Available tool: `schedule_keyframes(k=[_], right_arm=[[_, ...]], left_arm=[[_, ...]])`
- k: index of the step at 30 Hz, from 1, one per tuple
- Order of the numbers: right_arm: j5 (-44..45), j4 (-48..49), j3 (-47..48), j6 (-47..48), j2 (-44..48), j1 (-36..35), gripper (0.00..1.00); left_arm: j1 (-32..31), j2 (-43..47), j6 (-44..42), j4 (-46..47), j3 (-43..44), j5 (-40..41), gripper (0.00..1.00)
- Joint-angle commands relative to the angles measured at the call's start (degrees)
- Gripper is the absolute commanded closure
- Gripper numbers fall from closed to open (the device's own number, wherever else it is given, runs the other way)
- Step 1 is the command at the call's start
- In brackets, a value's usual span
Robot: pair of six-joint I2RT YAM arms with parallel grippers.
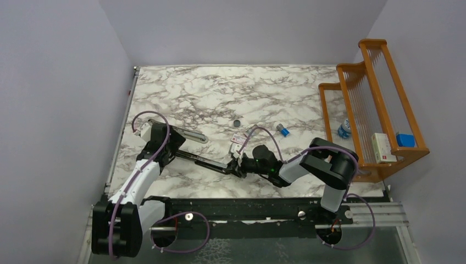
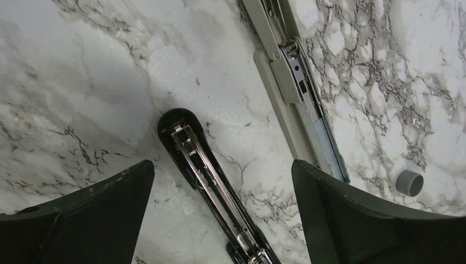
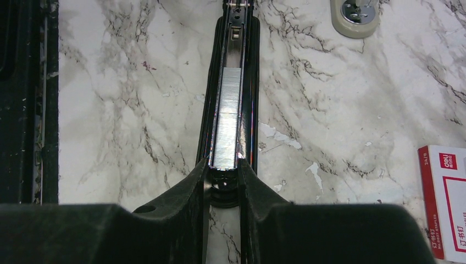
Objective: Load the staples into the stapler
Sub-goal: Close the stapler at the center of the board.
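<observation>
The stapler lies folded open on the marble. Its black magazine arm (image 1: 206,160) (image 2: 206,176) (image 3: 254,82) is separate from a second, beige stapler (image 1: 189,135) (image 2: 291,93). A silvery strip of staples (image 3: 228,118) sits in the magazine channel. My right gripper (image 1: 237,165) (image 3: 224,165) is narrowed on the strip's near end, with a fingertip (image 3: 204,170) against each side. My left gripper (image 1: 164,144) (image 2: 222,176) hangs wide open above the black cover's far rounded end and holds nothing.
The white-and-red staple box (image 1: 238,141) (image 3: 445,201) lies just behind the right gripper. A dark disc (image 1: 237,123) (image 2: 409,182) and a blue-and-white cylinder (image 1: 283,130) lie further back. A wooden rack (image 1: 373,104) stands at the right edge. The table's dark front rail (image 3: 22,99) runs alongside.
</observation>
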State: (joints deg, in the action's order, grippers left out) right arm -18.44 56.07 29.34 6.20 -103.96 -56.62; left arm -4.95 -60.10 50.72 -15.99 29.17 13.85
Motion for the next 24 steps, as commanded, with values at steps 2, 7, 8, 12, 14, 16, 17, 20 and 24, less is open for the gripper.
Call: schedule_keyframes(k=[2, 7, 8, 12, 14, 16, 17, 20, 24], right_arm=[[-2.02, 1.55, 2.4, 1.42, -1.06, -0.41, 0.76], [-2.78, 0.89, 3.32, 1.72, -1.18, -0.35, 0.73], [-2.87, 0.88, 3.35, 1.57, -1.16, -0.41, 0.73], [-3.01, 0.81, 3.51, 1.45, -1.28, -0.34, 0.78], [-3.01, 0.78, 3.61, 1.45, -1.52, -0.36, 0.8], [-3.01, 0.79, 3.68, 1.41, -1.78, -0.4, 0.84], [-3.01, 0.84, 3.75, 1.32, -1.96, -0.4, 0.85], [-2.88, 0.88, 3.79, 1.06, -2.64, -0.4, 0.9], [-2.26, 1.14, 3.52, 0.55, -2.75, -0.36, 0.99]], left_arm=[[0.42, 5.14, 8.52, 4.25, -4.63, -6.04, 0.01], [0.47, 9.19, 14.68, 5.95, -9.0, -7.94, 0.01], [0.47, 10.3, 16.34, 6.82, -10.33, -8.41, 0.01], [0.47, 14.63, 23.43, 13.08, -17.54, -10.63, 0.01], [0.47, 16.09, 25.78, 14.93, -20.02, -11.44, 0.01], [0.47, 16.79, 26.61, 15.25, -21.15, -11.61, 0.01], [0.45, 16.98, 26.62, 15.28, -21.37, -11.57, 0.01], [0.47, 17.41, 26.45, 15.52, -21.6, -11.38, 0.01], [0.47, 17.01, 26.87, 17.82, -23.3, -11.47, 0.01]])
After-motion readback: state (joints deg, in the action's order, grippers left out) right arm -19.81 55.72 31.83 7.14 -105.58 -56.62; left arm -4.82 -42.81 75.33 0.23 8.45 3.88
